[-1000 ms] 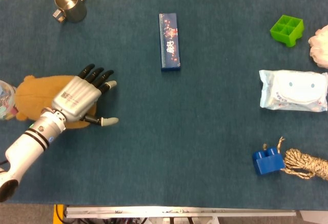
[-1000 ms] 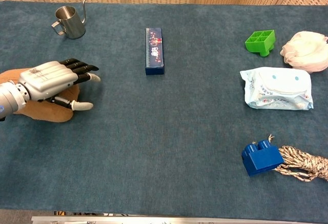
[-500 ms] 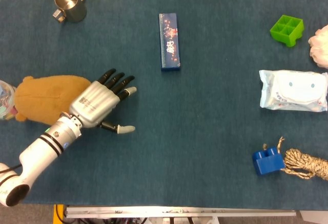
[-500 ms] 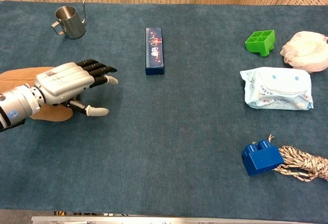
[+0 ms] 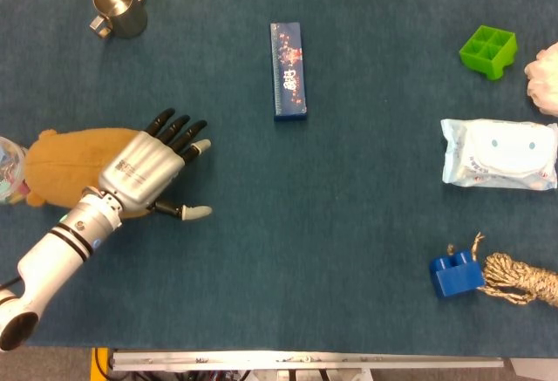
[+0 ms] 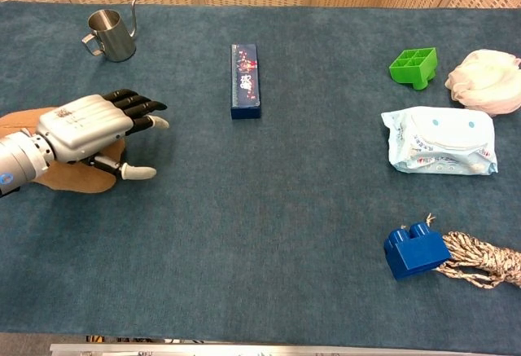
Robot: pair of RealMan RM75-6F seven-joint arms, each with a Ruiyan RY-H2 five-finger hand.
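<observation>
My left hand (image 5: 148, 172) (image 6: 89, 128) hovers at the left of the table with its fingers spread and nothing in it. It lies over the right end of a brown plush toy (image 5: 65, 165) (image 6: 57, 175), which it partly covers; I cannot tell whether it touches the toy. A long dark blue box (image 5: 288, 70) (image 6: 245, 80) lies well to the right of the fingertips. A steel pitcher (image 5: 118, 8) (image 6: 110, 34) stands at the far left. My right hand is in neither view.
At the right lie a green block (image 5: 488, 50) (image 6: 413, 66), a wet-wipes pack (image 5: 499, 153) (image 6: 440, 141), a white puff (image 5: 542, 78) (image 6: 486, 81), a blue brick (image 5: 455, 275) (image 6: 415, 251) and a coil of rope (image 5: 523, 279) (image 6: 480, 259). A clear container (image 5: 9, 170) shows at the left edge.
My left hand reached right, still partly over the plush toy, then drew back left over its right end, fingers still spread. Nothing else moved.
</observation>
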